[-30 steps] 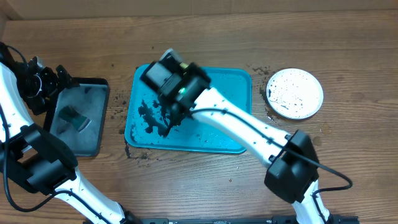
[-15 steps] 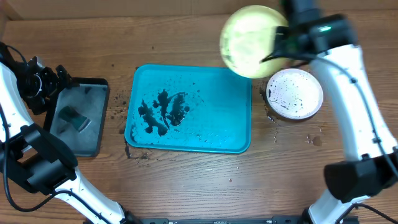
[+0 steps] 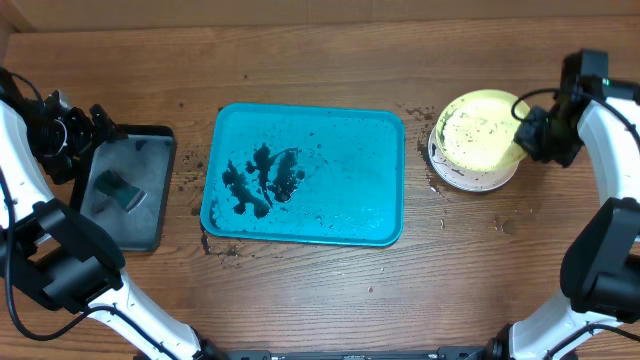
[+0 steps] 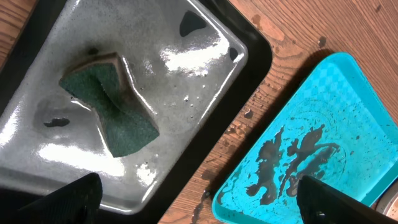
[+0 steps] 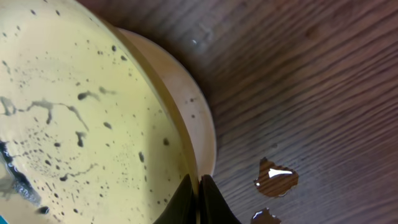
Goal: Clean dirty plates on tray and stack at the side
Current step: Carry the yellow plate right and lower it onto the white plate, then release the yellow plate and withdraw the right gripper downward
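Overhead, the wooden table [image 3: 320, 300] is spreading brown and speckled around my right pincer [image 3: 525, 135], which is clenching the rim of the yellow-green plate [image 3: 478, 130] as it is sitting over the white plate [image 3: 465, 181], wet blots [image 5: 277, 177] shining on the wood just beside my fingertips [image 5: 185, 204]. To that pincer's left a strip of wood is separating the plates from the turquoise tray [image 3: 350, 200], whose floor is carrying dark smears [image 3: 260, 180]. My left pincer [image 4: 205, 198] is hanging released above the black tray [image 4: 252, 68] and its green sponge [image 4: 109, 115], the turquoise rim just beside it.
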`<state>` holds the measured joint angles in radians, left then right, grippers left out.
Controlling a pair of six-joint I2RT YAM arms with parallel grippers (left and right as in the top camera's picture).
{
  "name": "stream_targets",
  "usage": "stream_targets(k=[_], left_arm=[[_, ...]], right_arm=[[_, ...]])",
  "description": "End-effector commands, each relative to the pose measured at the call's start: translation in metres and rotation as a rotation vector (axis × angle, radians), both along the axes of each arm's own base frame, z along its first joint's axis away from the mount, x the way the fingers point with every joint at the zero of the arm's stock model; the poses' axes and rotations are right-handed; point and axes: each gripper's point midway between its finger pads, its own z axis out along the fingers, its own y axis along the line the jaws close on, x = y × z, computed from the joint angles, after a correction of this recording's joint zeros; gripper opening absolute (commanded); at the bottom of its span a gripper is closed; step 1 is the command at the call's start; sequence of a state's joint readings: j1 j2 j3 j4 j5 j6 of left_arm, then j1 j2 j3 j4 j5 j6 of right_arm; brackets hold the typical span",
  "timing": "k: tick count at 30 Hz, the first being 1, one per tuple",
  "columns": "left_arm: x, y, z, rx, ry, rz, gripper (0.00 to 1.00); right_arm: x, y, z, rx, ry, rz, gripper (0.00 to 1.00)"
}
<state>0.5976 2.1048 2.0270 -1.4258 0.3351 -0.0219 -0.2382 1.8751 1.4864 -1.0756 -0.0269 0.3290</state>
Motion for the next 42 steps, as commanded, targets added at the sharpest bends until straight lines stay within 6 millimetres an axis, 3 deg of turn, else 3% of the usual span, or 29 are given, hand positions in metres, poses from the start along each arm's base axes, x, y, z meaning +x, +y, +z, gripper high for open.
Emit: stream_targets(k=[1,4,8,14,26,27,28,30,36,37,42], left_arm=[[0.002,0.001,0.011,0.028,-0.028,-0.02,1.0],[0.002,0.001,0.011,0.028,-0.029,-0.02,1.0],[0.002,0.001,0.011,0.028,-0.028,-0.02,1.0],[0.002,0.001,0.011,0.028,-0.029,-0.02,1.0],[0.002,0.001,0.011,0.028,-0.029,-0.02,1.0],[0.002,0.001,0.011,0.027,-0.029,-0.019,1.0],[0.002,0.001,0.011,0.029,-0.029,-0.02,1.0],[0.003,0.001,0.011,0.031,-0.032,-0.021,1.0],[0.004,0.003,0.011,0.036,-0.038,-0.02,1.0],[0.005,0.003,0.012,0.037,-0.041,-0.02,1.0],[0.005,0.004,0.012,0.039,-0.043,-0.02,1.0]], right_arm=[[-0.007,0.007,-0.014,0.055,0.0,-0.02,0.05],[-0.01,0.011,-0.018,0.073,0.01,-0.018,0.56],[-0.009,0.025,-0.01,0.152,0.003,-0.002,0.66],[-0.017,0.049,0.021,0.268,-0.005,0.072,0.7],[-0.09,0.1,0.118,0.232,-0.102,0.251,0.72],[-0.098,0.104,0.125,0.225,-0.113,0.26,0.79],[-0.105,0.109,0.133,0.225,-0.125,0.265,1.0],[-0.121,0.117,0.144,0.229,-0.139,0.27,1.0],[-0.167,0.138,0.159,0.243,-0.103,0.331,1.0],[-0.182,0.142,0.158,0.271,-0.056,0.337,1.0],[-0.182,0.135,0.154,0.228,-0.036,0.327,1.0]])
